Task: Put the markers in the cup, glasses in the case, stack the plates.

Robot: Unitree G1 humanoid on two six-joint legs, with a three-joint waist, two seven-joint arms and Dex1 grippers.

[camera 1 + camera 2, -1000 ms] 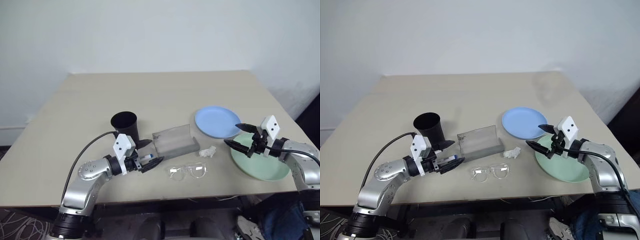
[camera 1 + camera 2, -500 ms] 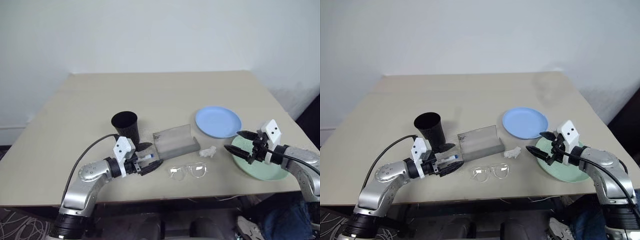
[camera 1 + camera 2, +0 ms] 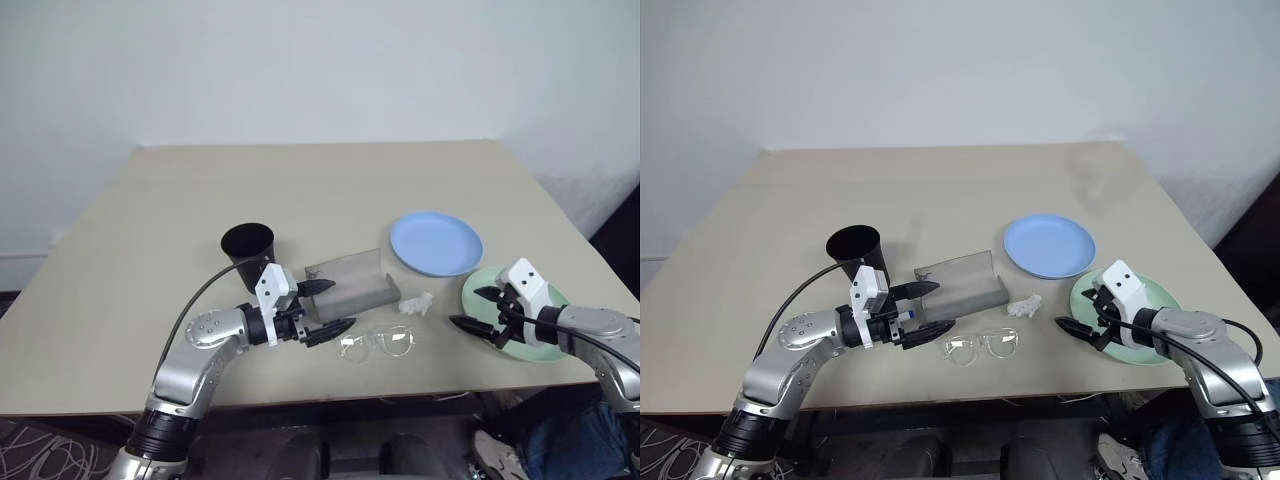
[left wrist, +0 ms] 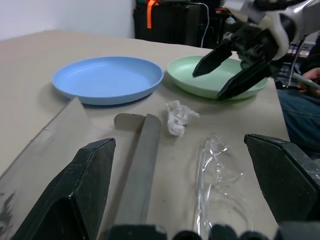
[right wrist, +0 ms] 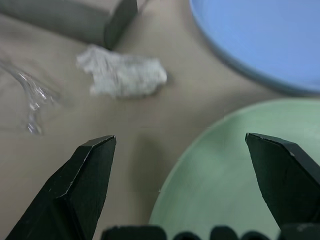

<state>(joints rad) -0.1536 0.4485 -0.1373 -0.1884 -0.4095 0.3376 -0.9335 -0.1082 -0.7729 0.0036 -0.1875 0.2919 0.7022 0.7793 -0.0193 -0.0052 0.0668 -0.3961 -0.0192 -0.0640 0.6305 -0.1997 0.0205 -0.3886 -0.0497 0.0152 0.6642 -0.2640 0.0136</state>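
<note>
My left gripper (image 3: 326, 306) is open, its fingers reaching over the front left corner of the grey case (image 3: 350, 282), just left of the clear glasses (image 3: 378, 343). A bit of a blue-capped white marker (image 3: 904, 314) shows on the table under that hand. Behind the hand stands the black cup (image 3: 248, 250). The blue plate (image 3: 436, 243) lies behind the mint green plate (image 3: 530, 346). At the green plate's left rim my right gripper (image 3: 474, 308) hangs open and empty, tilted down. In the left wrist view the glasses (image 4: 217, 160) lie between the fingers.
A crumpled white scrap (image 3: 416, 303) lies between the case and the green plate. The beige table (image 3: 200, 180) stretches back to a white wall. Its front edge runs just below the glasses, and the green plate sits close to the front right corner.
My left gripper has moved right, over the marker, to the case's front corner. My right gripper has sunk and tipped downward to the green plate's left rim. Both stay open.
</note>
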